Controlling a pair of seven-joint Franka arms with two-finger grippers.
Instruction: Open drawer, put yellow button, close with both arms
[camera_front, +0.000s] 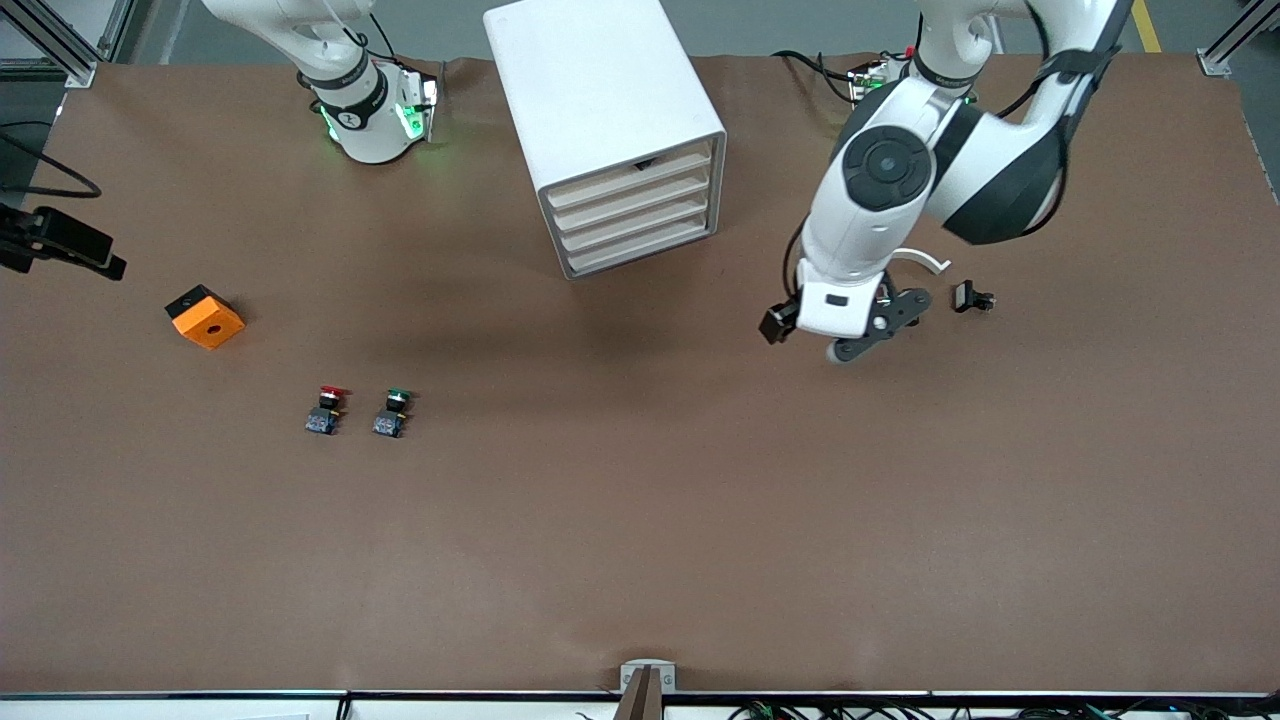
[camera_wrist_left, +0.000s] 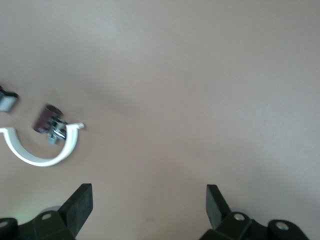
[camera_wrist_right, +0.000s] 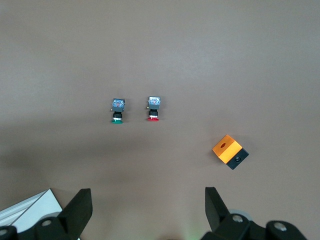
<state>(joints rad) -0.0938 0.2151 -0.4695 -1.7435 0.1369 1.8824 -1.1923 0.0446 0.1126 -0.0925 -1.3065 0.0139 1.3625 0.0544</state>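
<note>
**Drawers shut, yellow button nowhere in sight**

The table (camera_front: 640, 520) is mostly bare brown surface. The left arm (camera_front: 880, 190) reaches out over the left arm's end of it. The left gripper (camera_wrist_left: 149, 194) hangs there with its fingers spread and nothing between them, high above the table, with a white clip (camera_wrist_left: 37, 150) and a small dark cylinder (camera_wrist_left: 47, 119) off to one side. The right gripper (camera_wrist_right: 147, 196) is high over the right arm's end of the table, fingers likewise parted and empty, and appears to be waiting.

The cabinet (camera_front: 590, 90) stands between the two bases, with all four cream fronts about flush. The drawer (camera_front: 620, 178) is thin plastic, so it is probably light and slides easily. The best hold looks like the lip of its front strip. The cabinet may skid when pulled, so bracing it with the other arm seems wise.

An orange block (camera_front: 205, 317) lies toward the right arm's end. The red button (camera_front: 326, 410) and the green button (camera_front: 392, 412) sit side by side, nearer the front camera.

The yellow button shows in none of the views. A dark speck at the top drawer's upper edge might be it, but I cannot tell. Going by the other two buttons, it should be tiny, light and hard, with a slippery round cap. The flat sides of its block base are the safer place to pinch.
</note>
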